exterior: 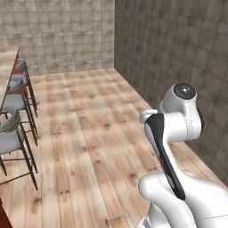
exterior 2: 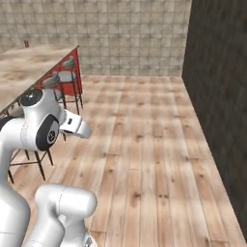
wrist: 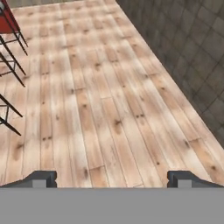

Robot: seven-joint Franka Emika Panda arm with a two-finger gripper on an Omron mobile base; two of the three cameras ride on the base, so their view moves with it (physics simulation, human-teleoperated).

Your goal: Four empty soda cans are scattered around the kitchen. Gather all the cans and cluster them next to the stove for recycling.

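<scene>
Gripper [wrist: 112, 178] fingers stand wide apart, clamped on nothing, above wood plank floor [wrist: 105, 96]. Far ahead-left, possibly a red soda can [exterior 2: 26, 43] on the counter [exterior 2: 29, 62].

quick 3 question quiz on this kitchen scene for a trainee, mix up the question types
1. True or false: the pincer is shut on a red soda can.
2. Multiple choice: the small red soda can stands on (A) the wood plank floor, (B) the far end of the beige-brown marble counter, (C) a stool seat.
3. Fill in: the grey-seated, black-legged metal stools stand in a row along the ____ .

Key
1. False: its jaws are wide apart over bare floor, holding nothing.
2. B
3. counter
</scene>
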